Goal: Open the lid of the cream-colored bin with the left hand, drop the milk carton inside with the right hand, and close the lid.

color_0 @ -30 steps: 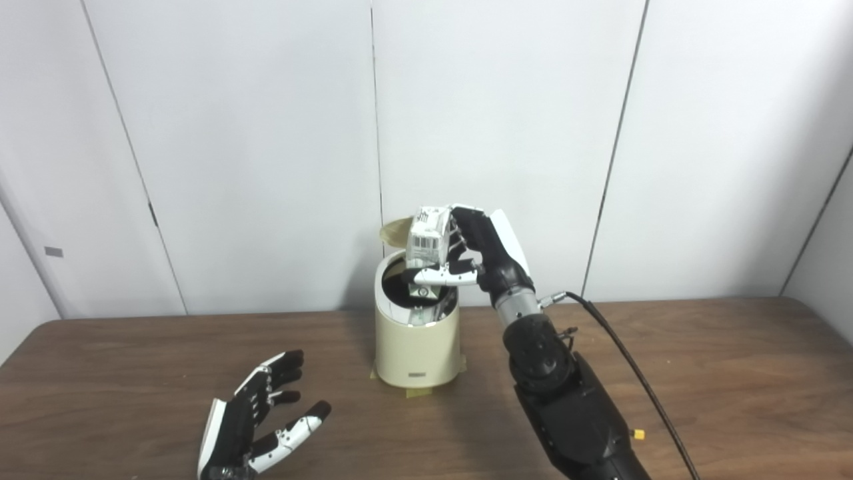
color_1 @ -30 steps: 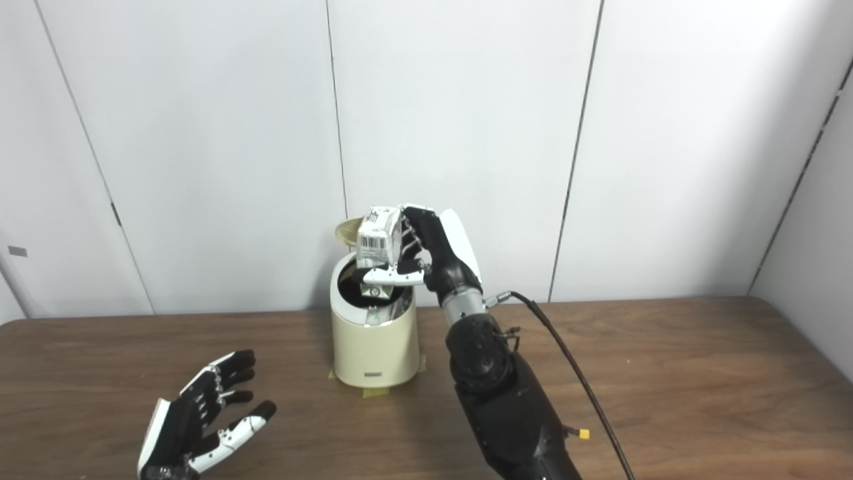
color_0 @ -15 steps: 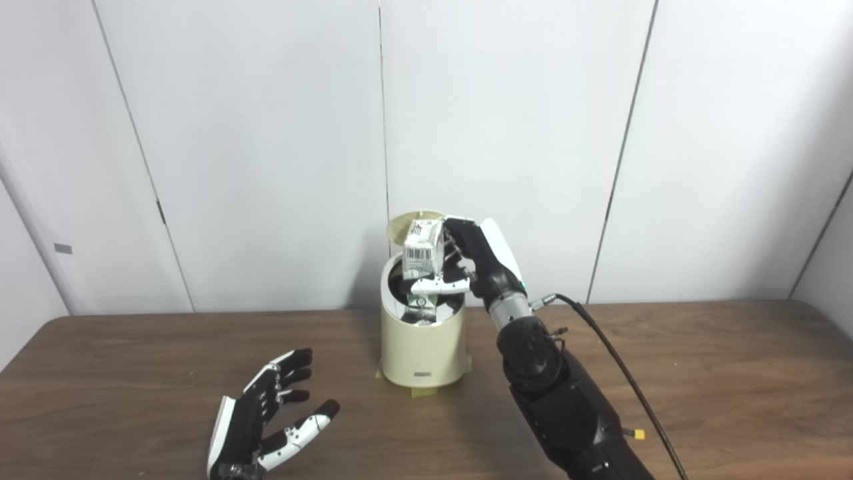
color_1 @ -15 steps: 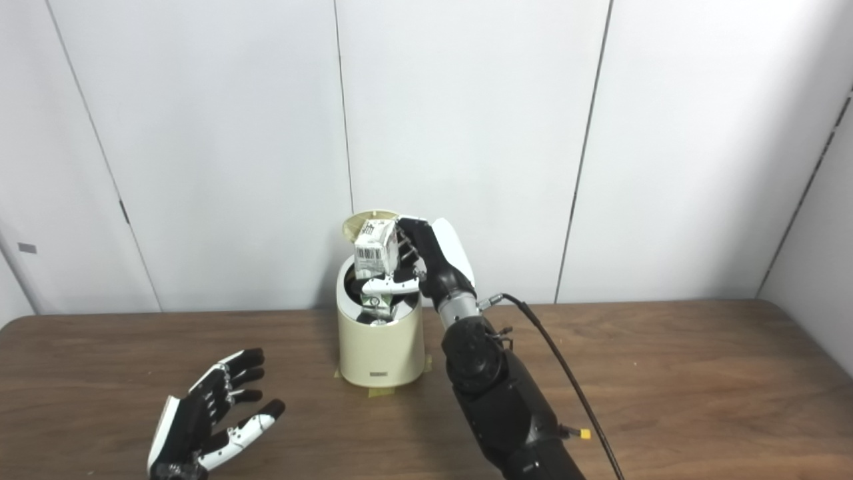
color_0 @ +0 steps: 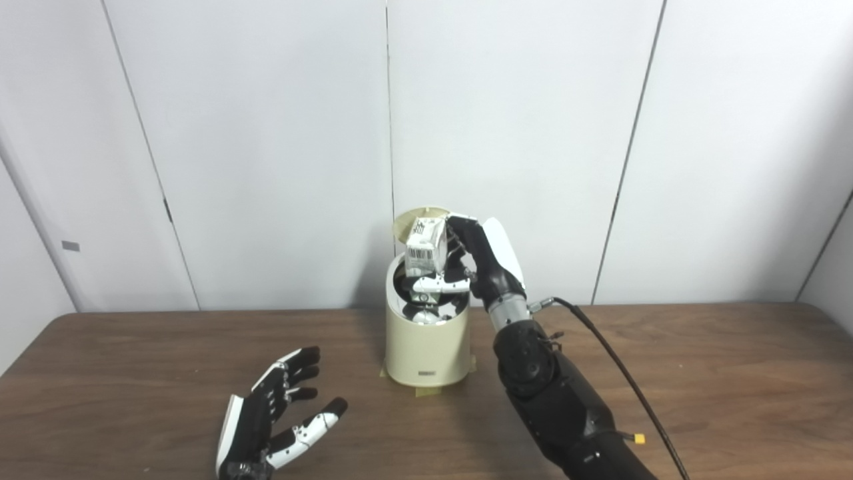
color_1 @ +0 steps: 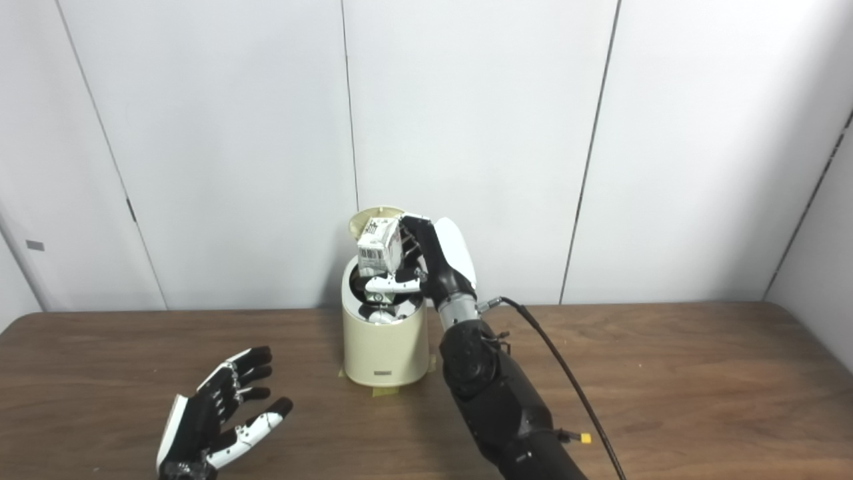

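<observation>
One cream-colored bin (color_0: 428, 347) stands on the wooden table (color_0: 700, 373) near its far edge, at about twelve o'clock from the robot, with its one lid (color_0: 408, 224) tipped up behind the open mouth. One milk carton (color_0: 426, 248) is held upright just above that opening, clamped between the thumb and fingers of the right hand (color_0: 476, 260), whose arm reaches in from five o'clock. A black cable (color_0: 616, 370) trails from the wrist across the table. The left hand (color_0: 273, 420) rests low over the table at about eight o'clock from the bin, well apart from it, fingers spread and holding nothing.
</observation>
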### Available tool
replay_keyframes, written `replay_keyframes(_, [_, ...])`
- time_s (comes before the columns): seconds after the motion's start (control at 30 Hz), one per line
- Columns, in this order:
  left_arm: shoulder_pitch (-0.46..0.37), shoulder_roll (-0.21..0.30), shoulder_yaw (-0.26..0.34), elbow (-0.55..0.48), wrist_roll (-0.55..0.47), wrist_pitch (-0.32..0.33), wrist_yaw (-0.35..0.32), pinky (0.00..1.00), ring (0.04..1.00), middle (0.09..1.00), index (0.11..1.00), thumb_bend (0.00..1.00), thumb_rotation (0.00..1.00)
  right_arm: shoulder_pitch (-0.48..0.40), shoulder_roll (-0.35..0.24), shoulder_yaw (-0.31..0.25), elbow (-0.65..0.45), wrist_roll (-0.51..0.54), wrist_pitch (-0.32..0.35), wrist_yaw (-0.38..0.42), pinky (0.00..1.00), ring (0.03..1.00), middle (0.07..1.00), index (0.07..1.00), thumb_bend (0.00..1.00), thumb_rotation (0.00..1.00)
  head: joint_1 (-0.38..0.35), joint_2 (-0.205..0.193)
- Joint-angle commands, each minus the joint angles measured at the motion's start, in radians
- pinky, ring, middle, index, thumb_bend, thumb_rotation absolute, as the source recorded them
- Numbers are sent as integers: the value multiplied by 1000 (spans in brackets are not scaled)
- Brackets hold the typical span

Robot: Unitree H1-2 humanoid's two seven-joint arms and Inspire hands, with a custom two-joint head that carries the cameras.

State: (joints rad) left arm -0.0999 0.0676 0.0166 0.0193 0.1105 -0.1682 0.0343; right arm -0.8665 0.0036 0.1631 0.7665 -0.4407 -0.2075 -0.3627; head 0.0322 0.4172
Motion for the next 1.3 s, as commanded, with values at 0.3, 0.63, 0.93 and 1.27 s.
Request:
replay_keyframes(0.3, [2, -6, -1, -13, -4, -21, 4, 686, 787, 808, 784, 696, 191, -87, -2, 14, 76, -14, -58, -85, 366, 401, 490, 540, 497, 0, 1, 1])
replay_keyframes(0.63, [7, -7, -2, -36, -2, -6, 3, 689, 787, 808, 781, 697, 182, -57, -29, 56, 74, -52, -80, -90, 390, 416, 479, 508, 502, 0, 0, 26])
replay_keyframes(0.93, [5, -10, -3, -48, -1, 20, 3, 672, 784, 807, 782, 713, 191, -33, -78, 90, 55, -65, -158, -42, 369, 425, 482, 502, 502, 0, 5, 39])
replay_keyframes(1.27, [0, -6, -1, -48, 2, 25, 2, 675, 785, 806, 779, 712, 195, -8, -133, 136, -8, -74, -80, 117, 490, 598, 634, 584, 684, 42, 0, 41])
